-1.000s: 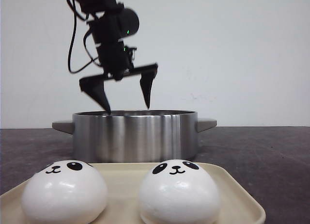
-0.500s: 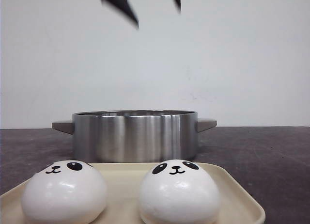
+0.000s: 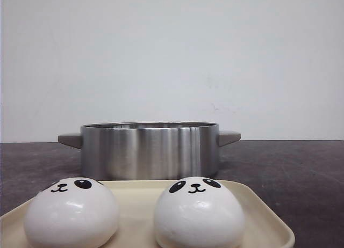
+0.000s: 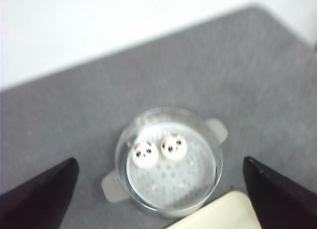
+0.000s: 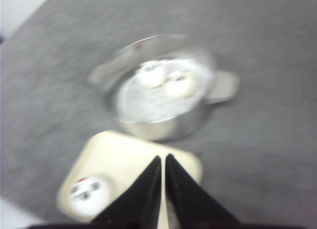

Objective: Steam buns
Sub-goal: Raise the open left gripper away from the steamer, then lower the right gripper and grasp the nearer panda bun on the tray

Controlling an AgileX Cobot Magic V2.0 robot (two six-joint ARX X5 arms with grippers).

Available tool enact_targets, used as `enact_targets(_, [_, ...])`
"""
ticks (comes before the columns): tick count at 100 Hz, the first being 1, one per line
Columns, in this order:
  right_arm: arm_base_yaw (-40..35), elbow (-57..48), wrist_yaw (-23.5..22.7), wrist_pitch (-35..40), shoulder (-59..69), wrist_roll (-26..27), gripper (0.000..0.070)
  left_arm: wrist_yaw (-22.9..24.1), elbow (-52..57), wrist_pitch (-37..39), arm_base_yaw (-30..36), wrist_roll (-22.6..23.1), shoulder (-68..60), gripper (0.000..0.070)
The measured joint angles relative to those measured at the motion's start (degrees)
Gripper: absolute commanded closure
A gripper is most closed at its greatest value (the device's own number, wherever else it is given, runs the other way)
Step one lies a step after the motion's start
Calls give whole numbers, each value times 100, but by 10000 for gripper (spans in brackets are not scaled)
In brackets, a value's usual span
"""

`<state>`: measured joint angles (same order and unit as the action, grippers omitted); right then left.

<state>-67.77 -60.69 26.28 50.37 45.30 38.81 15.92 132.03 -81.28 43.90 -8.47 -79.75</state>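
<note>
Two white panda-faced buns [image 3: 71, 210] [image 3: 198, 213] sit on a cream tray [image 3: 269, 226] at the front. Behind it stands a steel pot [image 3: 150, 151]. In the left wrist view two more buns [image 4: 144, 153] [image 4: 174, 146] lie on the perforated plate inside the pot [image 4: 173, 182]. My left gripper [image 4: 160, 159] is open and empty, high above the pot. My right gripper [image 5: 163, 157] is shut and empty, high above the tray [image 5: 129, 154], where one bun [image 5: 88, 193] shows; the other is hidden behind the fingers. Neither gripper shows in the front view.
The pot has two grey side handles [image 3: 229, 136] [image 3: 69, 139]. The dark grey table [image 3: 301, 173] runs back to a white wall. A corner of the tray [image 4: 223, 214] lies close beside the pot in the left wrist view.
The open left gripper rose from just above the pot's rim and left the front view at the top. Pot, tray and buns have not moved.
</note>
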Motion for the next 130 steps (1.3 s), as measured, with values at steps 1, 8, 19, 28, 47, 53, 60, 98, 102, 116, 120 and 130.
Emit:
enact_targets(1, [4, 0, -55, -39, 55, 0, 681, 9, 0, 0, 4, 0, 70, 23])
enact_targets(8, [72, 0, -466, -304, 459, 2, 678, 31, 2, 0, 11, 4, 564, 23])
enact_targets(19, [247, 0, -1270, -520, 1215, 31, 496, 44, 4, 0, 11, 15, 1200, 23])
enact_targets(28, [518, 0, -1969, -483, 1792, 103, 210, 90, 48, -2, 13, 15, 1635, 24])
enact_targets(47, [994, 0, -2889, -398, 2741, 199, 149, 466, 55, -4, 15, 17, 2096, 24])
enact_targets(53, [1056, 0, -3008, -382, 2964, 199, 150, 492, 44, -4, 15, 17, 2159, 23])
enact_targets(60, [1084, 0, -3193, -358, 3180, 199, 152, 492, 22, -7, 15, 20, 2216, 23])
enact_targets(98, [1067, 0, -3775, -221, 4068, 199, 156, 498, -66, -9, 15, 269, 2280, 23])
enact_targets(102, [1067, 0, -3727, -197, 4135, 199, 157, 498, -96, -9, 15, 302, 2280, 23])
enact_targets(116, [1067, 0, -3711, -190, 4323, 199, 197, 498, -166, -9, 15, 385, 2275, 23])
enact_targets(120, [1067, 0, -3703, -192, 4376, 199, 213, 501, -173, -9, 15, 413, 2275, 23])
enact_targets(130, [1067, 0, -3687, -205, 4511, 199, 221, 498, -190, -9, 15, 455, 2275, 23])
